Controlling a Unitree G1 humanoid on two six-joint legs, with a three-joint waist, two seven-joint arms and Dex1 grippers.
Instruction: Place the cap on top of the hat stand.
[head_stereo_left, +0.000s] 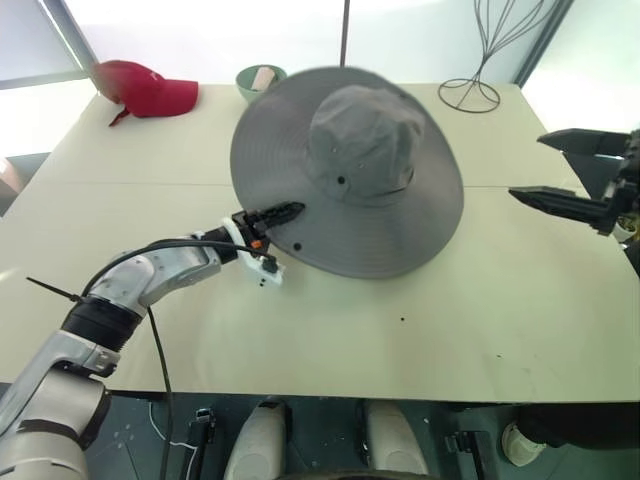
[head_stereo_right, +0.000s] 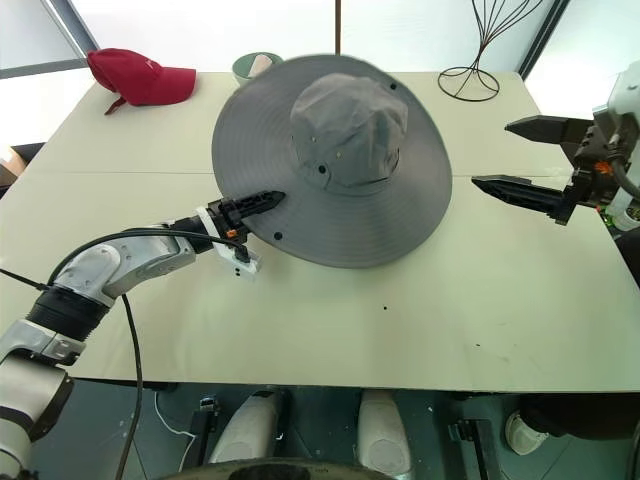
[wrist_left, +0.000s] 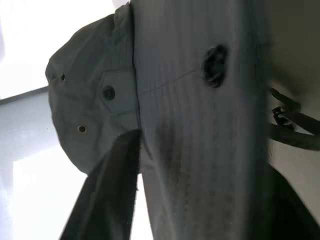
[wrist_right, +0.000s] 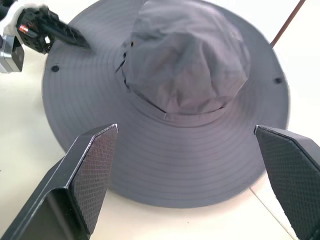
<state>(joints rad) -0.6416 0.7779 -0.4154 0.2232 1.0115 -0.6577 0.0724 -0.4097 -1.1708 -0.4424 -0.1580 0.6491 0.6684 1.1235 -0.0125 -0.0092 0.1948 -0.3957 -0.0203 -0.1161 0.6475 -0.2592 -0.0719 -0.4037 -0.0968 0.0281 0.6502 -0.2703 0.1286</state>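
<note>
While perched brim-out above the middle of the pale table, with the crown up and tilted a little, the cap hides whatever carries it. Left gripper at the cap's brim edge on the robot's left, one black finger over the brim's upper face and the other under it; parted, not pinching. Right gripper off the opposite brim edge, apart from the fabric, fingers spread wide and holding nothing. Behind the cap, a red baseball cap at the far left corner, a green cup just beside the brim, and a tall thin wire stand at the far right.
</note>
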